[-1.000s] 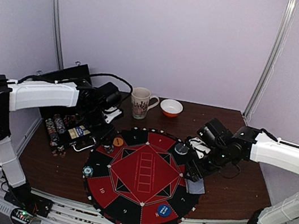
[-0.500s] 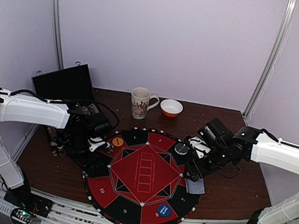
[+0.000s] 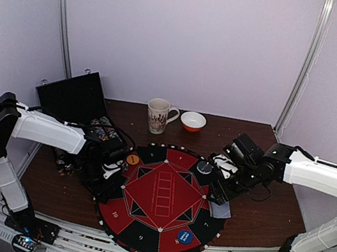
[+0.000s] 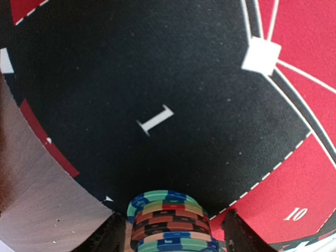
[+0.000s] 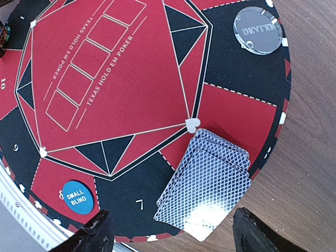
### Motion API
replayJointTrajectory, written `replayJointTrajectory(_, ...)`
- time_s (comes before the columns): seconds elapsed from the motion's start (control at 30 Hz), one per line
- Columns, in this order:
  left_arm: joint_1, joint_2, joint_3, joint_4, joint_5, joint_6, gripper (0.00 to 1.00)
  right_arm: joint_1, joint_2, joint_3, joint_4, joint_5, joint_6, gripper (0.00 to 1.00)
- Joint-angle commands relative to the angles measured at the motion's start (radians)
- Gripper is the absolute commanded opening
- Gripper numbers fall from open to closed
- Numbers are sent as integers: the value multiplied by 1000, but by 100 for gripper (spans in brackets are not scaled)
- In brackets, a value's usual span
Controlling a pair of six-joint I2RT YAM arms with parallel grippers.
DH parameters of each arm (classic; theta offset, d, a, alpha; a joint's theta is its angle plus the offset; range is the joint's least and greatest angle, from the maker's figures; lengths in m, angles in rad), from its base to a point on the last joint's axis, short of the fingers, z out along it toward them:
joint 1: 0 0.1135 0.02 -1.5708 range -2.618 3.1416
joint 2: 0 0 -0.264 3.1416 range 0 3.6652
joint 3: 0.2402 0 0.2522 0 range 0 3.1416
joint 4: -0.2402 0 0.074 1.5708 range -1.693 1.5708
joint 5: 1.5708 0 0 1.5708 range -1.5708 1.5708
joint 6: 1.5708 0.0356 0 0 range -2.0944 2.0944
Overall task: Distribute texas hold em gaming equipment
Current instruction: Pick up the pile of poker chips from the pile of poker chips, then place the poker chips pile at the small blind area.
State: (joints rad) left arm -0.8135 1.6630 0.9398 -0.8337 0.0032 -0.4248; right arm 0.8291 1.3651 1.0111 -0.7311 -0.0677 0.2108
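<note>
A stack of striped poker chips (image 4: 168, 223) in green, blue, red and black sits between my left gripper's (image 4: 173, 218) fingers, over black seat 1 at the mat's left edge. Thin slivers of gap show on both sides, so the jaws stand open around it. In the top view my left gripper (image 3: 108, 174) hides the stack. My right gripper (image 5: 170, 218) hangs open above a deck of grey-blue-backed cards (image 5: 207, 181) near seat 7. A clear dealer disc (image 5: 258, 30), a blue small-blind disc (image 5: 77, 197) and an orange disc (image 3: 132, 159) lie on the mat.
The round red-and-black felt mat (image 3: 163, 193) fills the table's middle. An open black case (image 3: 72, 100) stands at the back left, partly behind my left arm. A mug (image 3: 159, 115) and a small bowl (image 3: 193, 121) stand behind the mat. The deck overhangs the mat's edge onto wood.
My left arm swung from over the case down to the mat's left edge, and its gripper now straddles the chip stack. Its jaws widened, then narrowed. The right arm has not moved.
</note>
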Motion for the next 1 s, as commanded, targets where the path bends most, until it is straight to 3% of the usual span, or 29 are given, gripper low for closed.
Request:
replayJointTrajectory(0.0, 8, 39, -9, 75, -24, 22, 61, -3, -8, 1, -13, 7, -1, 80)
replayJointTrajectory(0.27, 10, 22, -72, 82, 50, 29, 41, -4, -2, 13, -22, 12, -1, 80)
replayJointTrajectory(0.43, 9, -4, -92, 79, 68, 23, 0, -3, 6, 24, -24, 12, -4, 80)
replayJointTrajectory(0.97, -172, 7, 94, -68, 87, 20, 0, -3, -22, 29, -34, 14, 1, 80)
